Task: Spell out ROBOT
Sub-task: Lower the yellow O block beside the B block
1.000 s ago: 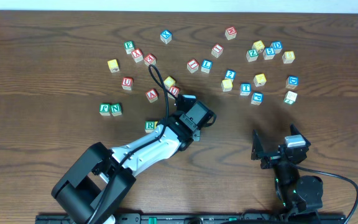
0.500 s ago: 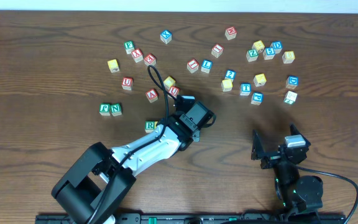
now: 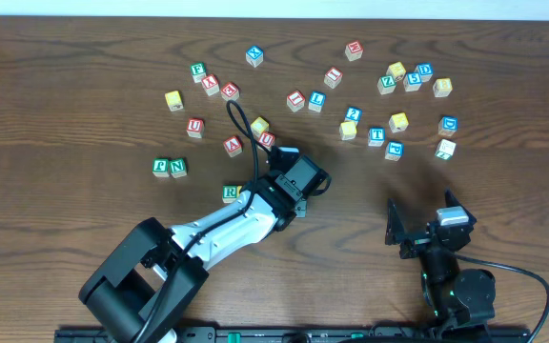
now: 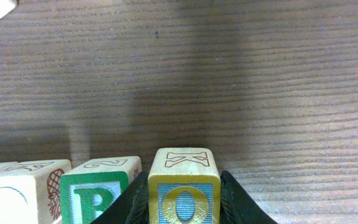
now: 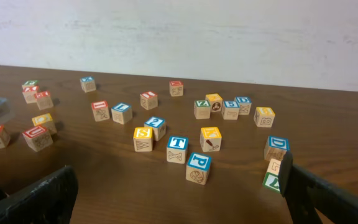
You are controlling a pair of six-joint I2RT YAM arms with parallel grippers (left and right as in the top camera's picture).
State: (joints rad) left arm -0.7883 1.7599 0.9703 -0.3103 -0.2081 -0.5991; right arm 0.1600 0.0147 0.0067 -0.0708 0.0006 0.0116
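From above, the R block (image 3: 232,192) sits on the tabletop (image 3: 84,114) by the left arm (image 3: 227,224); the T block (image 3: 376,135) lies well off to its right. Left wrist: the left end effector (image 4: 184,202) squeezes the yellow O block (image 4: 184,183), B block (image 4: 98,196) just beside it. Right wrist: the right end effector (image 5: 178,171) gapes wide, holding nothing.

O cube (image 4: 183,185): btm of face running off left wrist view's edge; left fingers (image 4: 240,205) hiding its lower sides.
B cube (image 4: 97,196): lower half getting cropped at same edge.
R cube (image 3: 229,192): left arm (image 3: 219,229) overlapping the yellow block at its right side overhead.
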